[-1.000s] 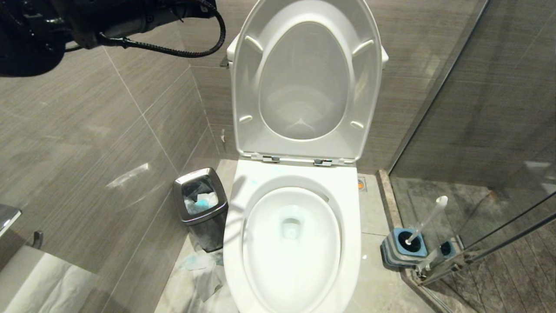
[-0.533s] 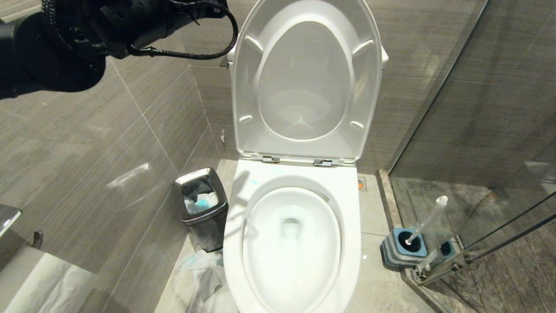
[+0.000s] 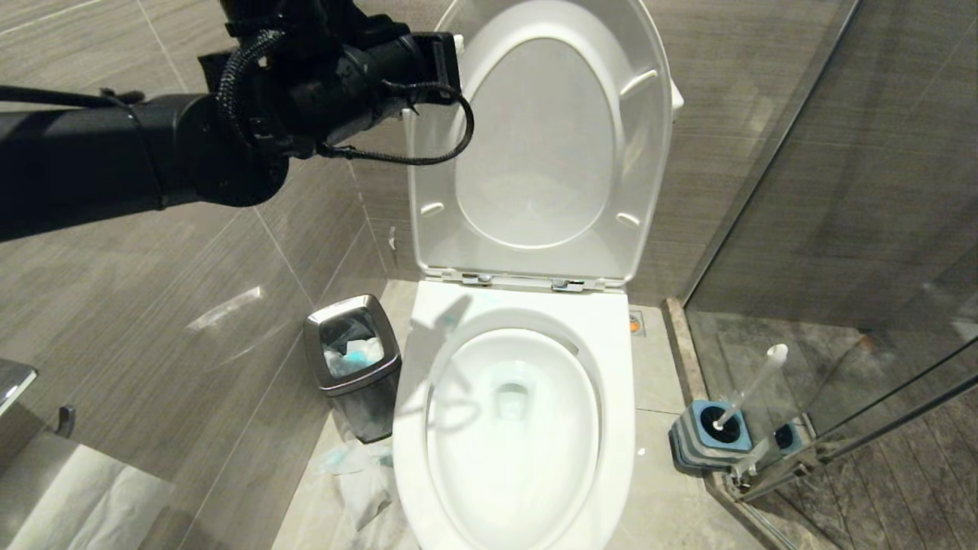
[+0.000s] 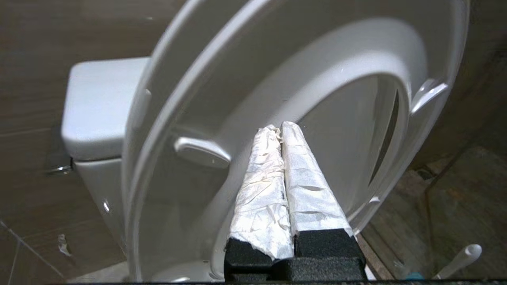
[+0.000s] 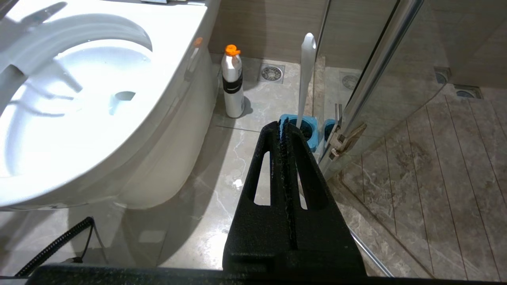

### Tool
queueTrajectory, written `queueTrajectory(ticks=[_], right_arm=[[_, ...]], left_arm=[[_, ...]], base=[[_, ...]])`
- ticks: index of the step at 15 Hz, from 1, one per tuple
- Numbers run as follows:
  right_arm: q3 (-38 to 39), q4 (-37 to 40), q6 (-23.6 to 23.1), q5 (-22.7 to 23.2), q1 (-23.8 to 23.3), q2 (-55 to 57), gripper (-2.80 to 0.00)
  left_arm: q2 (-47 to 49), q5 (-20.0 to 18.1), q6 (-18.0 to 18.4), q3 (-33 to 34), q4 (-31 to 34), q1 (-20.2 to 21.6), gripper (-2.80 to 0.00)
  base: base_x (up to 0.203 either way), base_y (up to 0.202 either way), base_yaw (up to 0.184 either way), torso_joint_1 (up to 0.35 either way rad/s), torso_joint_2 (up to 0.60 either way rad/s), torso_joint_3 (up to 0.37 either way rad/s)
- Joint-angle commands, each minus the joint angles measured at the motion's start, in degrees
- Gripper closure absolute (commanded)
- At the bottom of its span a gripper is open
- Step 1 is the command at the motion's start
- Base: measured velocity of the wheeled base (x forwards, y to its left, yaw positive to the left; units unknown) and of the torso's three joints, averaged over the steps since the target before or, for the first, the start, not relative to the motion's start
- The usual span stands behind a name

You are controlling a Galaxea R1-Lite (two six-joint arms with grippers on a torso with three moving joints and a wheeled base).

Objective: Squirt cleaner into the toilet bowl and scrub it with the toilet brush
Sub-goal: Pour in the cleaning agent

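The toilet bowl (image 3: 527,305) stands white and open, with its seat and lid (image 3: 535,137) raised. Faint aqua cleaner (image 3: 510,382) tints the water at the drain. My left arm (image 3: 321,84) reaches in from the upper left to the lid's left edge. The left gripper (image 4: 277,128) has white-wrapped fingers, is shut with nothing in it and points at the raised seat. The toilet brush (image 3: 752,386) stands in its blue holder (image 3: 707,439) on the floor at right. The right gripper (image 5: 282,120) hangs low beside the bowl (image 5: 59,99), shut and empty, short of the brush handle (image 5: 305,79).
A steel waste bin (image 3: 353,367) stands left of the toilet, with crumpled paper (image 3: 359,481) on the floor before it. A glass shower door (image 3: 840,229) closes off the right. A white bottle with an orange cap (image 5: 233,83) stands beside the toilet base.
The left arm has swung in from the upper left corner toward the raised lid, and its shadow now falls on the bowl's rim. The brush has not moved.
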Motion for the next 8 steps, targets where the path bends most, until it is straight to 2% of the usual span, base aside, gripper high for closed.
queueTrajectory(ticks=[1,4,8], right_arm=[[0.1,0.0,0.0,0.0,0.0,0.1,0.00],[0.0,0.0,0.0,0.0,0.0,0.1,0.00],[0.0,0.0,0.0,0.0,0.0,0.1,0.00]], left_arm=[[2.7,0.0,-0.2,-0.1,-0.4,0.9,0.00],[3.9,0.1,-0.2,-0.7,-1.4,2.5,0.00],[6.1,0.2,-1.6,-1.0,-6.9,3.7,0.00]], base=[[0.000,0.000,0.000,0.000,0.00,0.000],[0.000,0.000,0.000,0.000,0.00,0.000],[0.000,0.000,0.000,0.000,0.00,0.000]])
